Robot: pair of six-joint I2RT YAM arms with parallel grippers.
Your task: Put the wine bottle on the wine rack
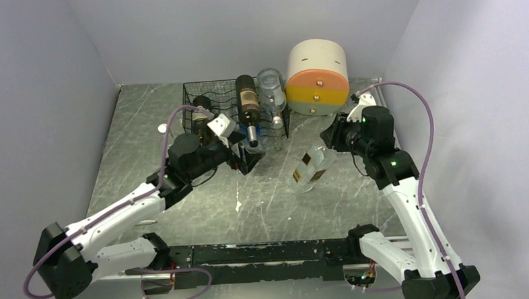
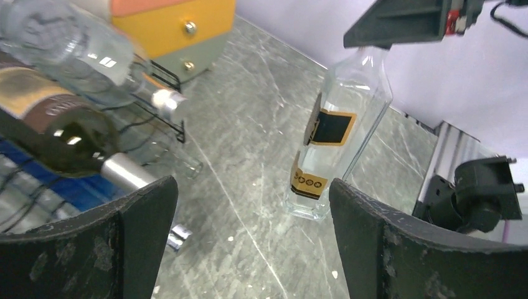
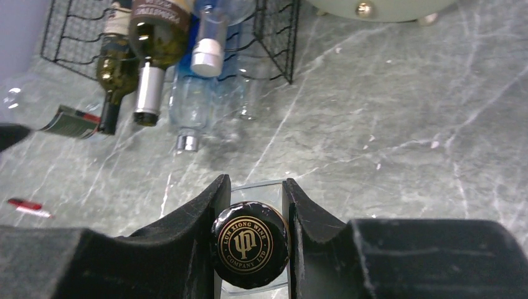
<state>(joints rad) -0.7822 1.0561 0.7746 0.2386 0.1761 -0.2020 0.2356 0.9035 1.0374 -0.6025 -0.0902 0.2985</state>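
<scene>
The wine bottle (image 1: 309, 168) is clear and square with black-and-gold labels and a black cap (image 3: 250, 244). It is held tilted over mid-table, right of the rack, its base clear of the tabletop (image 2: 305, 208). My right gripper (image 1: 330, 140) is shut on the cap, one finger on each side (image 3: 255, 190). The black wire wine rack (image 1: 199, 93) stands at the back and holds a dark bottle (image 1: 248, 103) and a clear bottle (image 1: 271, 95). My left gripper (image 1: 243, 157) is open and empty in front of the rack; the wine bottle (image 2: 339, 137) shows beyond its fingers (image 2: 140, 218).
The round cream, orange and yellow drawer unit (image 1: 318, 76) stands right of the rack. Bottle necks stick out of the rack's front (image 3: 149, 93), over clear bottles on the lower tier (image 3: 187, 109). A small red item (image 3: 25, 207) lies on the table.
</scene>
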